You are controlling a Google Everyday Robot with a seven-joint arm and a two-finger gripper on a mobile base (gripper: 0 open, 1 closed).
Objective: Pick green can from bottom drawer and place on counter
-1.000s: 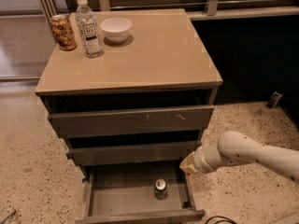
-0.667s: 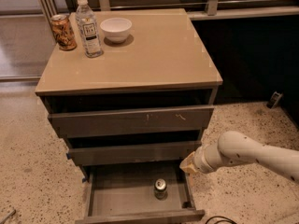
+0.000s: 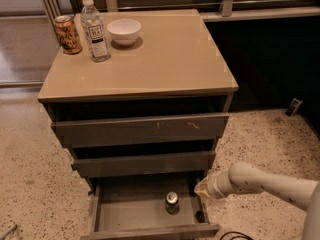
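The bottom drawer (image 3: 125, 216) is pulled open at the foot of the cabinet. The green can (image 3: 171, 202) stands upright inside it, right of centre; I see mostly its silver top. The counter (image 3: 165, 59) is the tan top of the cabinet. My gripper (image 3: 201, 189) is at the end of the white arm coming in from the right. It sits at the drawer's right rim, just right of the can and apart from it.
On the counter's back left stand a brown-orange can (image 3: 67, 34), a clear water bottle (image 3: 95, 29) and a white bowl (image 3: 124, 31). The two upper drawers (image 3: 142, 129) are slightly open. Speckled floor surrounds the cabinet. A dark wall lies to the right.
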